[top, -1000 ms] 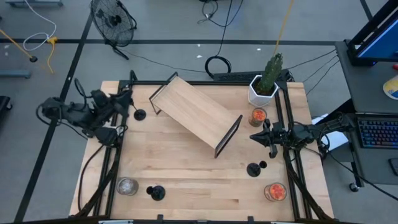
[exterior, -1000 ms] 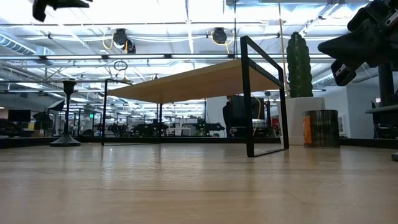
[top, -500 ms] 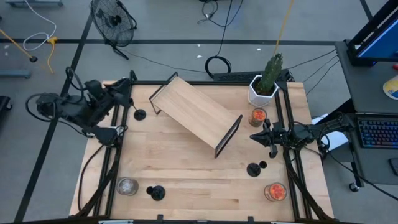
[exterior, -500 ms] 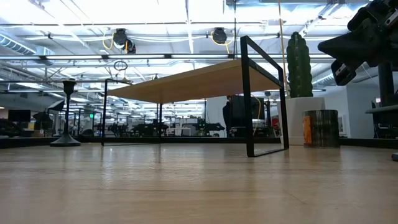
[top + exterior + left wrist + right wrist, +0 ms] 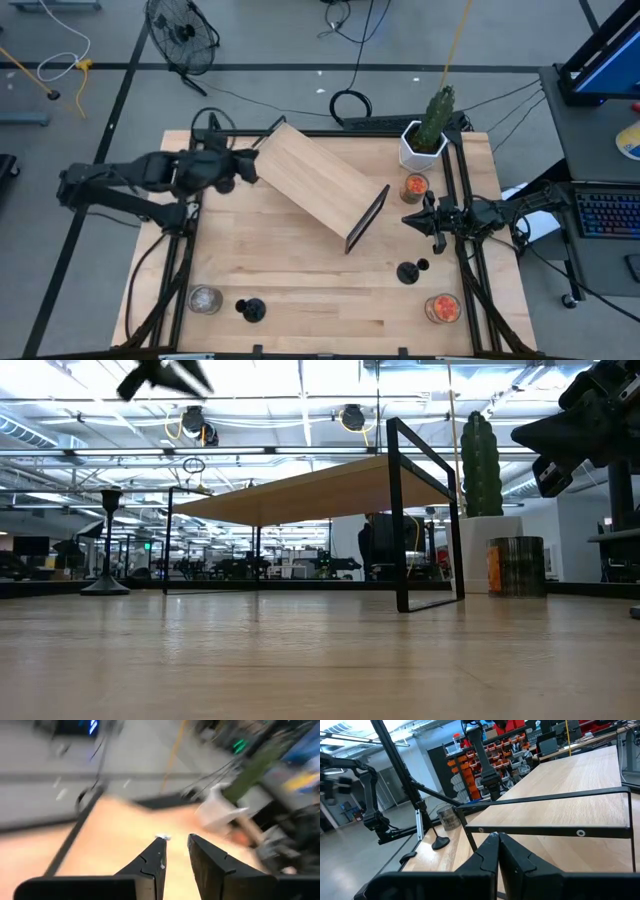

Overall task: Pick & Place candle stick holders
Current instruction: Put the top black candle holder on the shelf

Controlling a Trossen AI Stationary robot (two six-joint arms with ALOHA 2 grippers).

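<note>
The left gripper (image 5: 240, 168) is hovering over the table's far left part, just beside the near corner of the shelf; its two dark, wedge-shaped fingers (image 5: 150, 865) are standing slightly apart with nothing between them (the left wrist view is motion-blurred). The right gripper (image 5: 412, 219) is waiting at the table's right edge, its fingers (image 5: 487, 855) pressed together on nothing.

The candle stick holders, each a black disc base with a thin stem, are standing apart: one (image 5: 224, 184) sits by the far left edge, almost under the left gripper; one (image 5: 249, 309) stands near the front left; one (image 5: 409, 271) stands near the right arm. The low view is showing the far-left holder (image 5: 109, 545) in profile, its small cup on top, which the high view hides.

The shelf (image 5: 315, 182) is a pale wooden board on a thin black metal frame, set diagonally on the light wood-grain table (image 5: 300, 270). A cactus in a white pot (image 5: 428, 135) and ribbed glass jars (image 5: 415, 187) are lining the right side. No legible writing is showing.
</note>
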